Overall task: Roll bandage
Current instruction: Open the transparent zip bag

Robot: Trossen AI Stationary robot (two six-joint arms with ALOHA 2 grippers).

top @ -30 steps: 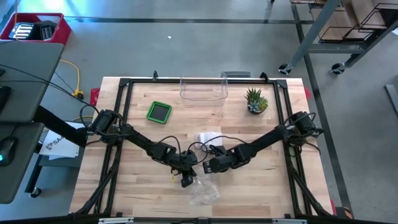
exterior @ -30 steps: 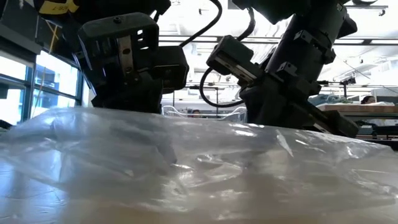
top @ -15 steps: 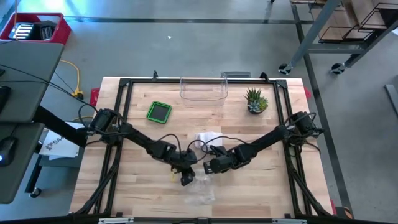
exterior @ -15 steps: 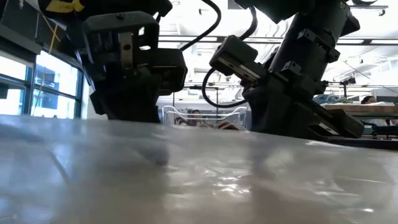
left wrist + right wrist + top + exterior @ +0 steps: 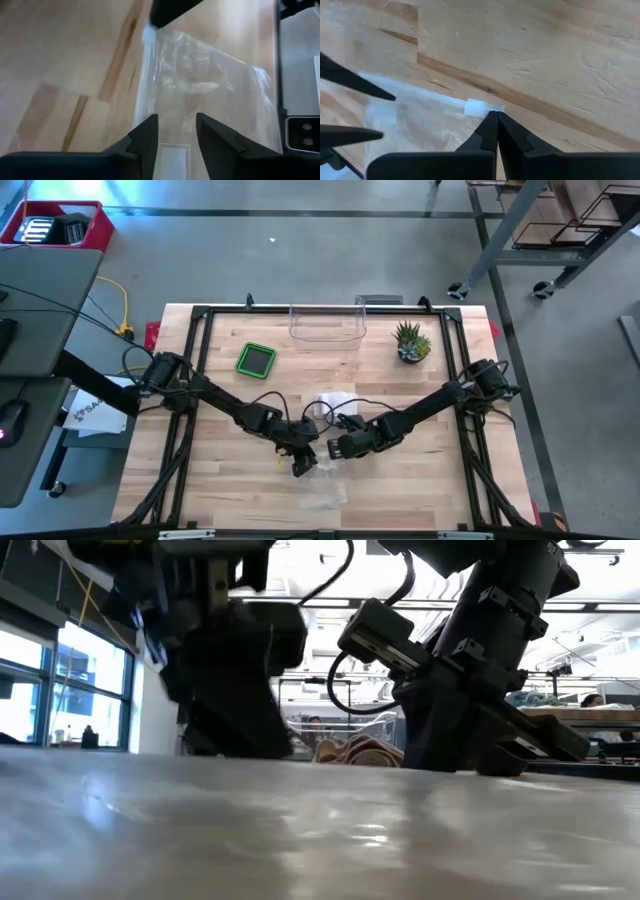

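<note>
Two arms work over one clear bag [image 5: 325, 488] lying flat on the table [image 5: 230, 490] at its near-middle; take the bag as landmark. Far left of it and farther back sits one green box [image 5: 256, 359]. Left gripper [image 5: 300, 467] is at the bag's left upper corner, fingers [image 5: 145, 142] apart with bag film showing between them, nothing clamped. Behind the bag, between the arms, one bandage [image 5: 352, 751] shows in the low view as a tan crumpled heap, outside the bag; a white patch [image 5: 333, 402] lies in the same area. Right gripper [image 5: 334, 448] is just right of the bag's top edge, fingers [image 5: 492, 131] together, tips pinching the bag's zip strip beside the white slider [image 5: 474, 107]. Farther back right: one clear bin [image 5: 326, 323], then one plant [image 5: 411, 342].

Risks, judged: the left jaws sit over loose film, so a closing grab could drag the bag. Right pinch is thin and could slip off. Bandage is loose and could unravel when picked up.
</note>
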